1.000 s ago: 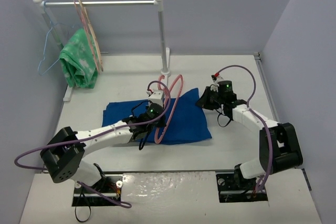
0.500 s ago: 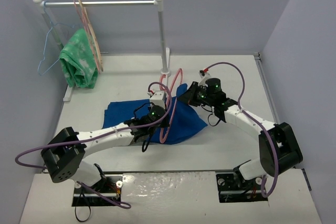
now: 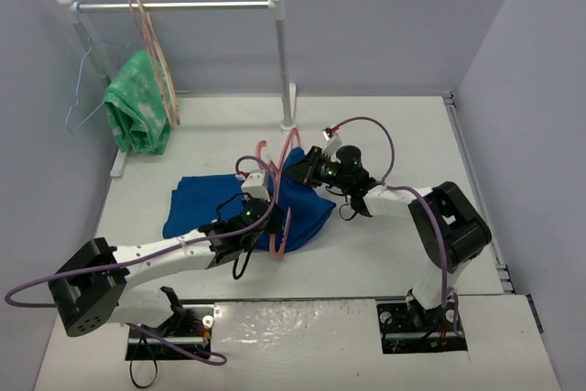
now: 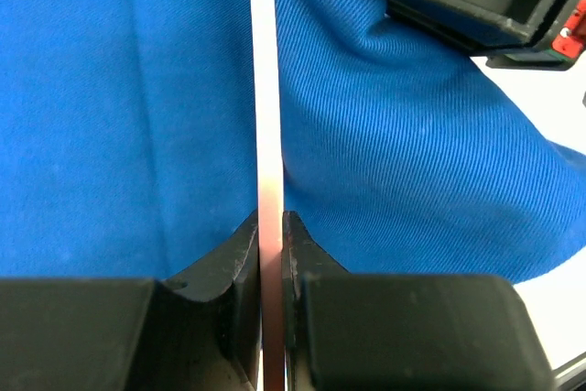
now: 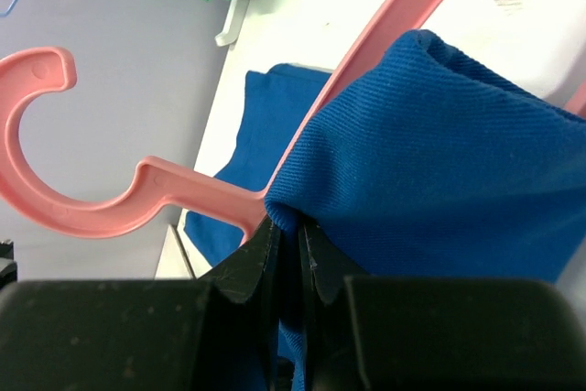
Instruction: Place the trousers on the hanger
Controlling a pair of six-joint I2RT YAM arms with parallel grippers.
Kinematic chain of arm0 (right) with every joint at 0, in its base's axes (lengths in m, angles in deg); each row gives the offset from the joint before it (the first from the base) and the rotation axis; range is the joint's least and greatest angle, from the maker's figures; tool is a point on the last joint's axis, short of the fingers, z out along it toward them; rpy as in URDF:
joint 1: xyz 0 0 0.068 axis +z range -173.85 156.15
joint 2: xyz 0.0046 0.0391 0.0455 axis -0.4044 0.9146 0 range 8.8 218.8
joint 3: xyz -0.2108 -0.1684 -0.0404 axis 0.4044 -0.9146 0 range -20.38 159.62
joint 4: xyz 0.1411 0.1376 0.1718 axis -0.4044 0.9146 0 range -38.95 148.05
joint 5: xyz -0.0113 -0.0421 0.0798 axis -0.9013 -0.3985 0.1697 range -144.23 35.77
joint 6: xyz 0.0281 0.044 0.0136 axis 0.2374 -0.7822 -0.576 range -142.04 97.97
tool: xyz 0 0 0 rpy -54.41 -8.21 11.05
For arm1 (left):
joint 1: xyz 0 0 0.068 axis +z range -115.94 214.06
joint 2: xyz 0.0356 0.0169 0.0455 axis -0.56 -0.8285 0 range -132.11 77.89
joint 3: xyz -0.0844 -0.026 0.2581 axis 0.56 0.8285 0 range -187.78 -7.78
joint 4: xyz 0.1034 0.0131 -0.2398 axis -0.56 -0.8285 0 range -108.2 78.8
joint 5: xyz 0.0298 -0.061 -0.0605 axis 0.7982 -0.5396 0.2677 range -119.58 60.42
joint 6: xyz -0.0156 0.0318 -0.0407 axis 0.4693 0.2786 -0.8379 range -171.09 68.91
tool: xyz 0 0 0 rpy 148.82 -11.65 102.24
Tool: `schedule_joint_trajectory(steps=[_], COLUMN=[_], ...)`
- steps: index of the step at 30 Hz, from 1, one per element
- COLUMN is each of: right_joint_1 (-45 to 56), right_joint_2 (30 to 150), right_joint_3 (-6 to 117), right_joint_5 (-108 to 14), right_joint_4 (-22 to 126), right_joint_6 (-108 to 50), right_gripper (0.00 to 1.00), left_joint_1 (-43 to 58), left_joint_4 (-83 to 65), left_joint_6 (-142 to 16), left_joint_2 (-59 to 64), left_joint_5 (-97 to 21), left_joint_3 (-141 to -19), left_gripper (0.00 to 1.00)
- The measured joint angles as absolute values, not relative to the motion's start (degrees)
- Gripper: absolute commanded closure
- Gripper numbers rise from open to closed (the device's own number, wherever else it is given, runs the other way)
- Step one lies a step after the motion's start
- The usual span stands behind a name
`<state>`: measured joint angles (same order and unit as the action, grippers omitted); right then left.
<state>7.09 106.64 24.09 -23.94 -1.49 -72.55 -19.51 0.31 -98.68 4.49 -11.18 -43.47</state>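
Note:
The royal-blue trousers (image 3: 215,203) lie folded on the white table in the middle. The pink hanger (image 3: 281,231) stands on edge across them, its hook (image 3: 265,146) towards the far side. My left gripper (image 3: 261,212) is shut on the hanger's thin pink bar (image 4: 267,135), with blue cloth on both sides of it. My right gripper (image 3: 302,171) is shut on a fold of the trousers (image 5: 430,153) right beside the hanger's arm and hook (image 5: 55,135), lifting that fold against the hanger.
A clothes rail (image 3: 174,6) stands at the back left, with a green patterned cloth (image 3: 137,103), a thin light-blue wire hanger (image 3: 87,80) and beige hangers (image 3: 151,34) on it. Its right post (image 3: 284,61) stands just behind the trousers.

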Motion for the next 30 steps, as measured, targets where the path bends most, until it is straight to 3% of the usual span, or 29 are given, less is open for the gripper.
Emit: schedule_joint_trajectory(steps=[12, 21, 27, 30], right_joint_1=[9.8, 10.4, 10.9, 11.2], right_joint_2=[115.9, 117.1, 118.3, 119.1], right_joint_3=[23.7, 23.9, 25.6, 26.7], right_joint_5=[-19.4, -18.7, -18.8, -18.9], right_joint_4=[-15.6, -15.9, -13.1, -11.1], right_joint_6=[-73.2, -72.5, -70.6, -69.0], right_gripper=[0.96, 0.93, 0.83, 0.70], left_joint_1=[-17.1, -12.8, -12.7, -12.6], left_joint_4=[6.7, 14.4, 21.4, 23.2], left_joint_6=[-101.1, -102.2, -101.2, -100.6], left_joint_2=[13.2, 12.4, 8.9, 8.1], left_joint_5=[-11.5, -14.4, -17.1, -18.5], left_joint_3=[-33.0, -29.0, -28.5, -28.5], left_gripper=[1.00, 1.00, 1.00, 1.00])
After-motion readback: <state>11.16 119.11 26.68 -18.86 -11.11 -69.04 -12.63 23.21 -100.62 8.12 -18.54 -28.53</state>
